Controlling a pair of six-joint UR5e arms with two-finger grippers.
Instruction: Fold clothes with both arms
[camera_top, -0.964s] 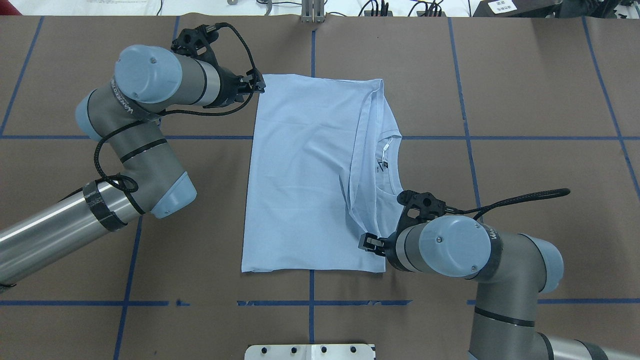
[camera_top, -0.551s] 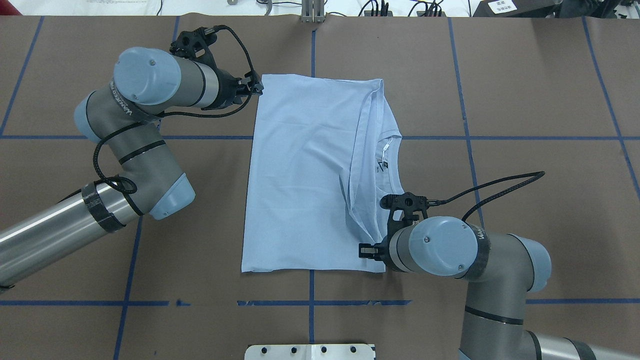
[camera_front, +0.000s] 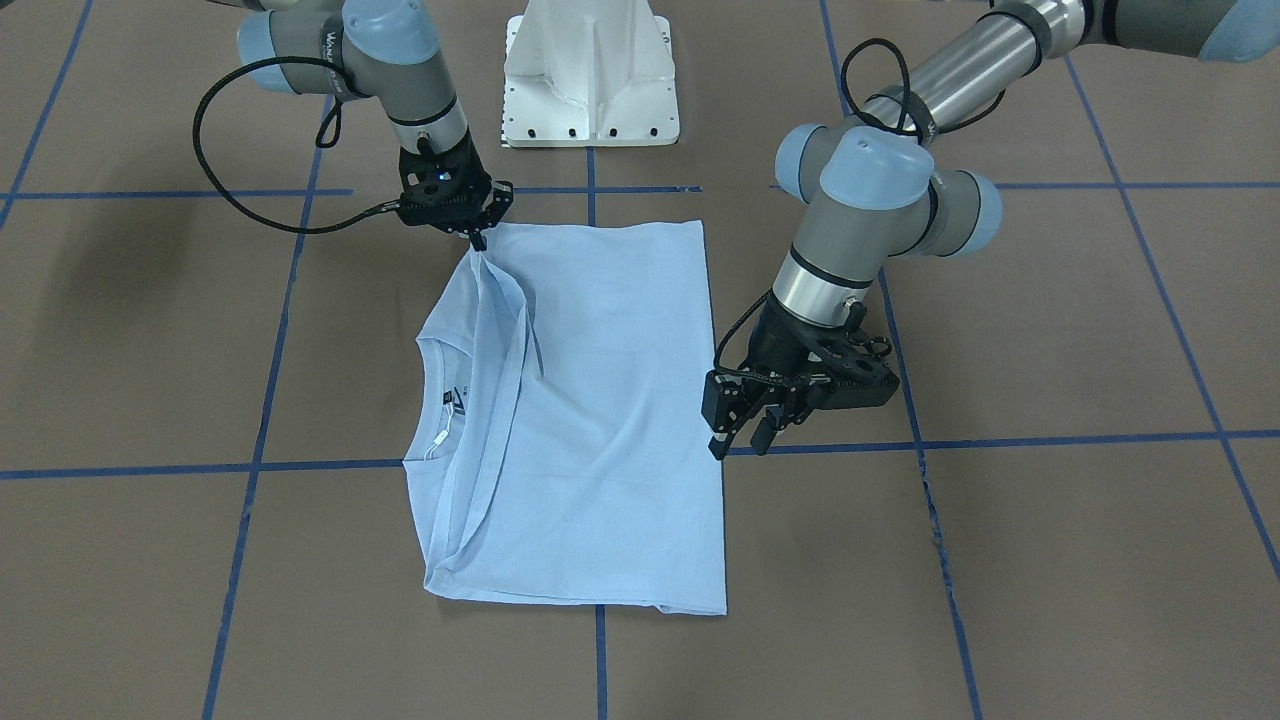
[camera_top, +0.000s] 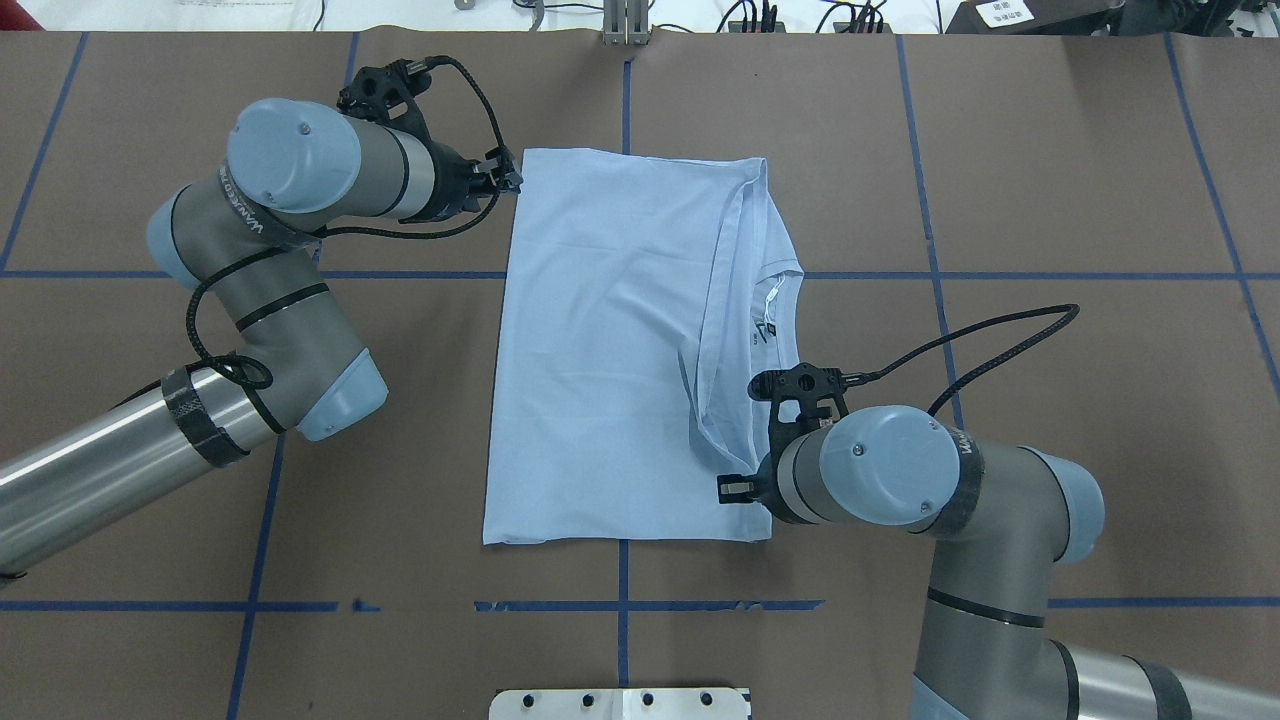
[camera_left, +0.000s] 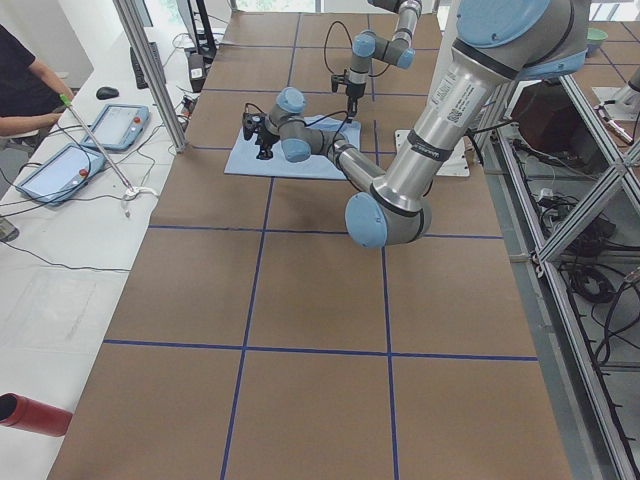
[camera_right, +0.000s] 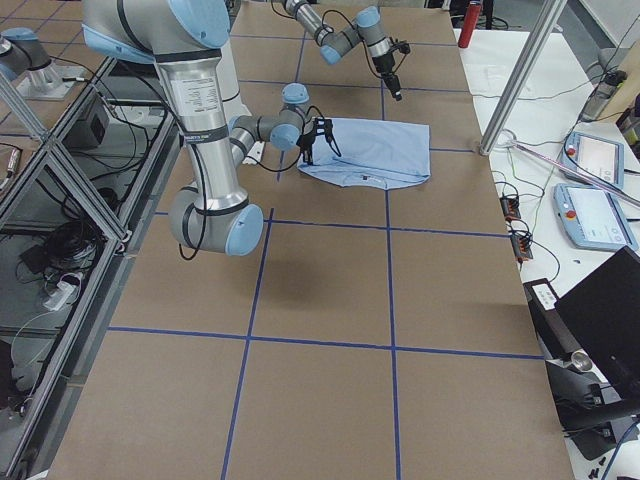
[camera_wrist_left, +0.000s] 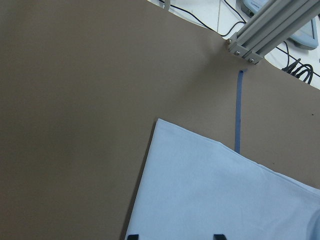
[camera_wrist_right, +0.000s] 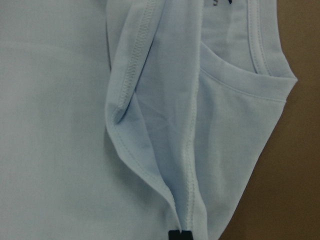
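The light blue T-shirt (camera_top: 610, 350) lies folded on the brown table, neck opening and white tag (camera_top: 770, 297) toward the right. A loose sleeve fold runs beside the collar. My right gripper (camera_top: 730, 489) is shut on the near end of that fold. The right wrist view shows its tips (camera_wrist_right: 180, 235) closed on the hemmed edge of the shirt (camera_wrist_right: 60, 125). In the front view my right gripper (camera_front: 479, 240) has just pinched the cloth. My left gripper (camera_top: 508, 180) is open at the shirt's far left corner. Its tips (camera_wrist_left: 175, 236) stand apart over the shirt (camera_wrist_left: 225, 195), holding nothing.
The white pedestal base (camera_front: 590, 75) stands at the table's near edge. Blue tape lines cross the brown table (camera_top: 1050, 180). An aluminium post (camera_top: 625, 25) stands at the far edge. An operators' bench with tablets (camera_left: 60, 165) runs beyond it.
My right wrist has swung left toward the collar and its gripper has just closed on the fold. My left gripper has drawn back slightly from the shirt's corner.
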